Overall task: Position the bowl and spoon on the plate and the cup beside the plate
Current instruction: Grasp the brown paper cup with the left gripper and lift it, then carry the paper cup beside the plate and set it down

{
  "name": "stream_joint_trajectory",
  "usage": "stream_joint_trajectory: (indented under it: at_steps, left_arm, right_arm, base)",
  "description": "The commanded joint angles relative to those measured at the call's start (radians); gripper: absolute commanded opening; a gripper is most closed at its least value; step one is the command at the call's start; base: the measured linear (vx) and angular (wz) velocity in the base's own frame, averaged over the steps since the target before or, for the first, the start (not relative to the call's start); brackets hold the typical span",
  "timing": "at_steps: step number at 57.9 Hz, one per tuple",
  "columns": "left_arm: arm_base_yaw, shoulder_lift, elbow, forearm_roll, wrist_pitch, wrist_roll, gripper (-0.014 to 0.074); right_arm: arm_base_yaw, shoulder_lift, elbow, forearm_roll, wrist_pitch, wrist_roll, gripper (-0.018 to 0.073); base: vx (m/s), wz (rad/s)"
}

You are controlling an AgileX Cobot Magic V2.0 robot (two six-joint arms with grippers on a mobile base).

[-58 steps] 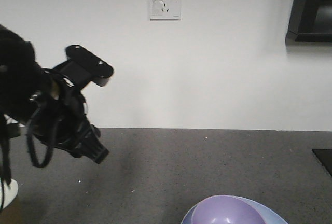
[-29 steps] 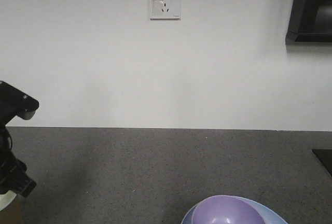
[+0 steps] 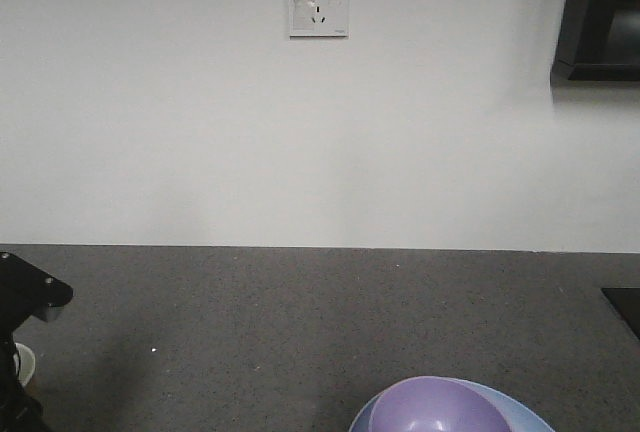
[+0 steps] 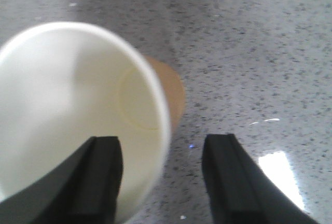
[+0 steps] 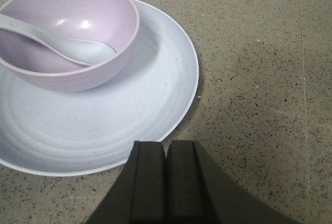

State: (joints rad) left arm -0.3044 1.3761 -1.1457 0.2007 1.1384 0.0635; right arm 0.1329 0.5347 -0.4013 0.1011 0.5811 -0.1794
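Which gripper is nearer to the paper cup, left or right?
Left. The left gripper is open at the cup rim; the right gripper is shut beside the plate.

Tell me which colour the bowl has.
The bowl is pale lavender-purple; the right wrist view shows it best.
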Motion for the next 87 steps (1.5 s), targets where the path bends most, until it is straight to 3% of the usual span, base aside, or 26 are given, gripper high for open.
stream_joint_trajectory:
  at_steps: [1,11,31,44,52,67,87]
  left_arm:
    - [0.002,-0.026,-0.013,-0.032,-0.045,0.024,0.0354]
    - [0.002,-0.029,-0.013,-0.036,-0.057,0.053,-0.0012]
    - [-0.077,-0.029,-0.240,-0.043,0.009,0.068,-0.0006]
    - [-0.181,0.002,-0.410,-0.158,0.043,0.114,-0.0003]
    - [-0.249,0.068,-0.480,-0.166,0.110,0.114,-0.0003]
    - [-0.373,0.210,-0.528,-0.166,0.114,0.111,0.0000]
    - [-0.453,0.332,-0.528,-0.157,0.106,0.120,0.0000]
  right_arm:
    - [-0.001,0.003,-0.029,0.002,-0.072,-0.003,-0.0009]
    - [-0.001,0.003,-0.029,0.003,-0.070,-0.003,-0.0009]
    - [-0.001,0.003,-0.029,0.007,-0.063,-0.002,-0.0009]
    - [-0.001,0.003,-0.029,0.010,-0.068,-0.002,-0.0009]
    - [-0.001,0.003,-0.029,0.010,-0.070,-0.002,-0.0009]
    - [-0.001,0.003,-0.029,0.011,-0.071,-0.002,-0.0009]
    - [-0.001,0.003,-0.029,0.010,-0.071,-0.002,-0.0009]
  base:
    - [0.00,0.00]
    - [0.00,0.00]
    - [0.00,0.00]
    - [0.00,0.00]
    - [0.00,0.00]
    - [0.00,0.00]
    - [0.00,0.00]
